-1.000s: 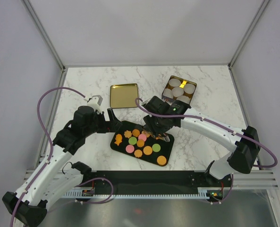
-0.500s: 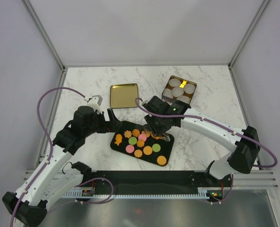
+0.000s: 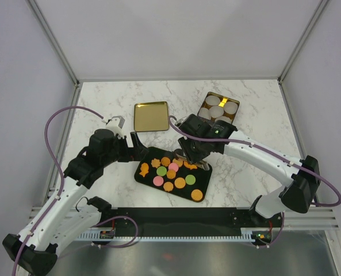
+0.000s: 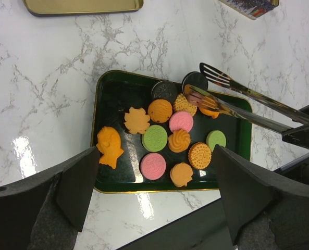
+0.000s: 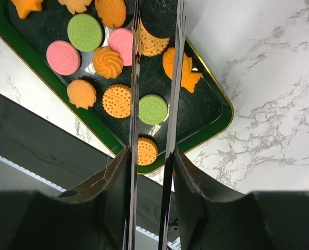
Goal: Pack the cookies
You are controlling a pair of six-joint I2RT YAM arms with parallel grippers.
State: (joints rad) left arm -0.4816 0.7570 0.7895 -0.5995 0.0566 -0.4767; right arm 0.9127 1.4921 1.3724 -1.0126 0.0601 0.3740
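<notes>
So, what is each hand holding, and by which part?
Right hand squeezes the metal tongs across their two arms, away from the tips; left hand holds nothing.

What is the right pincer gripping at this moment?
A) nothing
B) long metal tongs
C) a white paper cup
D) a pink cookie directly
B: the right pincer clamps long metal tongs, whose tips reach over the tray.

The marble-patterned table [image 4: 55,67] shone glossy; the tongs [image 4: 215,76] were polished metal, the green tray [image 4: 115,99] gleamed, and the cookies [image 4: 154,138] looked matt.
</notes>
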